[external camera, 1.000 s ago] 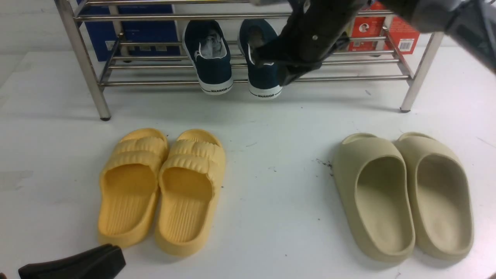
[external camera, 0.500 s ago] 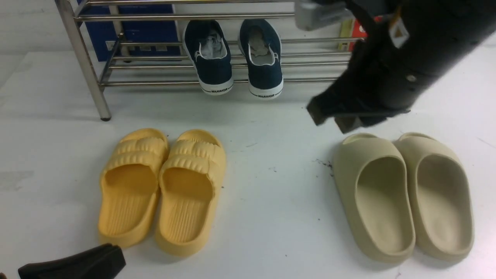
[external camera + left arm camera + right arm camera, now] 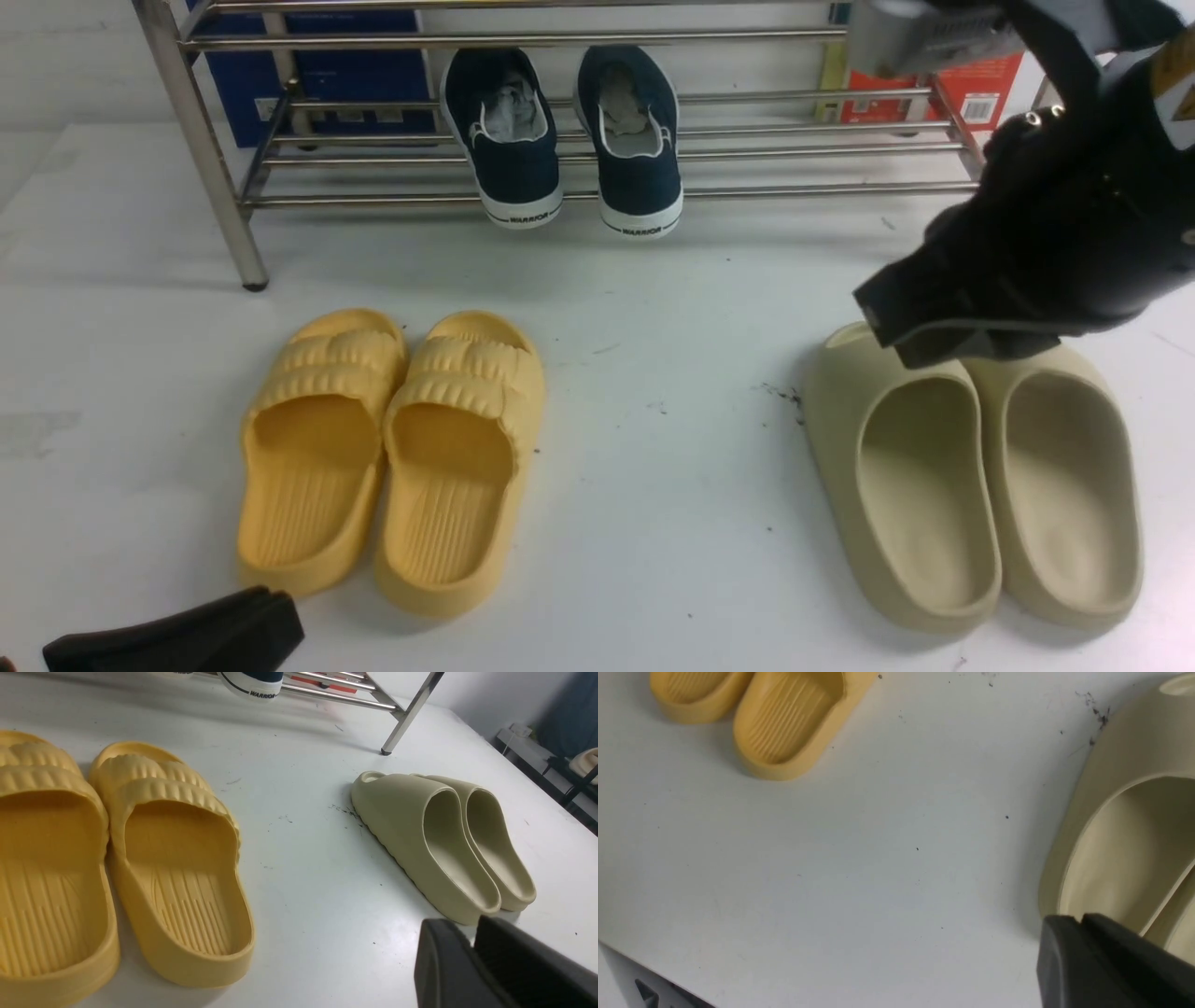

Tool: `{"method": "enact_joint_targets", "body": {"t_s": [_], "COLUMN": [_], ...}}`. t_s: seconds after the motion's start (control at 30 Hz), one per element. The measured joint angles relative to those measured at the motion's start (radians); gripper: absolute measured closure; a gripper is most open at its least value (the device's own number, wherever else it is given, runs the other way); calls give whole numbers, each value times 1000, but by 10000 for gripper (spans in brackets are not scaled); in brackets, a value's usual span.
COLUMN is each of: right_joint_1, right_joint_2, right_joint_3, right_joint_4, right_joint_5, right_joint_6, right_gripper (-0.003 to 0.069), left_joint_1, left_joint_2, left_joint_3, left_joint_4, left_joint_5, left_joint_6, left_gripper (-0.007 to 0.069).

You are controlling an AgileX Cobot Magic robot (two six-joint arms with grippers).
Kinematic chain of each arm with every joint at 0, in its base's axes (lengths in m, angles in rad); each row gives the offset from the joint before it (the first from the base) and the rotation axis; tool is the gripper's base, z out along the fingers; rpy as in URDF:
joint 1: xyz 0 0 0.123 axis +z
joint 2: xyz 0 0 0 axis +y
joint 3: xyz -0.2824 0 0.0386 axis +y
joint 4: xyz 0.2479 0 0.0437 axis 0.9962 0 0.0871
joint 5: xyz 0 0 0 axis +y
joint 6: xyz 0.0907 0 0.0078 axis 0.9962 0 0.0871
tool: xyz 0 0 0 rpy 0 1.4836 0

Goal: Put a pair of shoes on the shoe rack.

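Note:
Two navy-blue slip-on shoes, the left shoe [image 3: 509, 140] and the right shoe [image 3: 637, 140], lie side by side on the lower tier of the steel shoe rack [image 3: 373, 198], white heels overhanging its front tube. No gripper touches them. My right gripper [image 3: 892, 327] hangs over the toe end of the beige slides, fingers together and empty; the right wrist view shows it [image 3: 1080, 921] beside a beige slide. My left gripper [image 3: 275, 621] rests low at the near left, part open and empty, and in its wrist view [image 3: 474, 931] a shoe heel [image 3: 254, 683] shows far off.
A pair of yellow ribbed slides [image 3: 392, 457] sits at centre left on the white table, and a pair of beige foam slides [image 3: 971, 485] at the right. Behind the rack stand a blue box [image 3: 327, 84] and a red box [image 3: 971, 89]. A rack leg [image 3: 1013, 187] stands near my right arm.
My right arm has drawn away from the right shoe on the rack, swinging right and down to above the beige slides. The shoes and the left arm have stayed put.

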Motion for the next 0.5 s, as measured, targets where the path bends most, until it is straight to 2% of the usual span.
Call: {"method": "enact_joint_targets", "body": {"t_s": [0.17,0.33,0.37,0.4,0.5], "right_joint_1": [0,-17,-58,-71,-238], "right_joint_2": [-4,-102,-210,-222,-484], "right_joint_3": [10,154,271,286,593], "right_joint_4": [-11,-8,0,6,29], "right_joint_5": [-4,-34,-114,-123,-328], "right_joint_6": [-13,-124,-194,-201,-322], "right_gripper": [591,658,662,662,662], "left_joint_1": [0,0,0,0,0], "left_joint_2": [0,0,0,0,0], "left_joint_3": [0,0,0,0,0], "left_joint_4": [0,0,0,0,0], "left_joint_5": [0,0,0,0,0], "left_joint_6": [0,-1,-1,-1,-1], "left_gripper": [505,500,498,498,494]}}
